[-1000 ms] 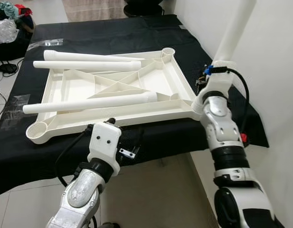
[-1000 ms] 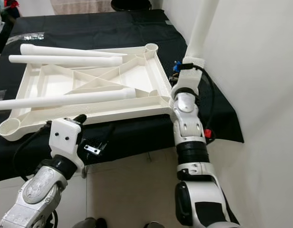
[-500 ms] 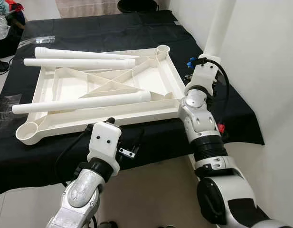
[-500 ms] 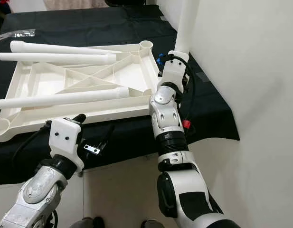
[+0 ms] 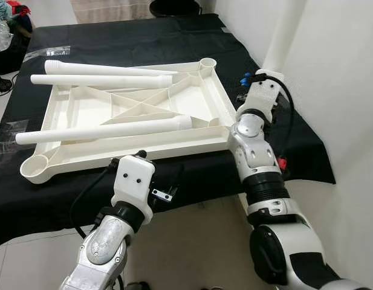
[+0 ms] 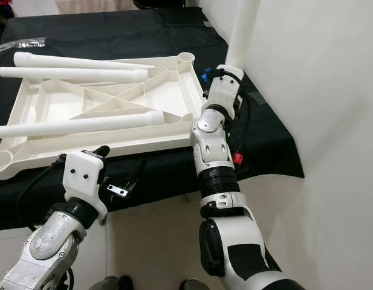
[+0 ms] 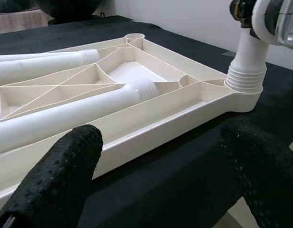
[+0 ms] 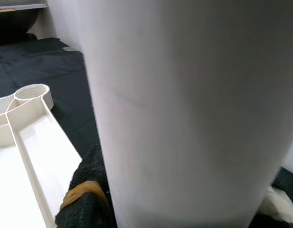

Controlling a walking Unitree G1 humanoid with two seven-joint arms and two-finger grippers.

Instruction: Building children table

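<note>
While right hand (image 8: pixel 96 190) stays clamped on upright leg (image 5: pixel 287 33) in tabletop (image 5: pixel 201 103) near-right corner socket, left hand (image 7: pixel 160 166), fingers apart, hovers at worktop (image 5: pixel 113 36) front edge, loose legs (image 5: pixel 107 130) lying crosswise ahead.

Three loose legs (image 5: pixel 107 130) block tabletop underside (image 5: pixel 83 112); far corner socket (image 5: pixel 208 63) unobstructed
</note>
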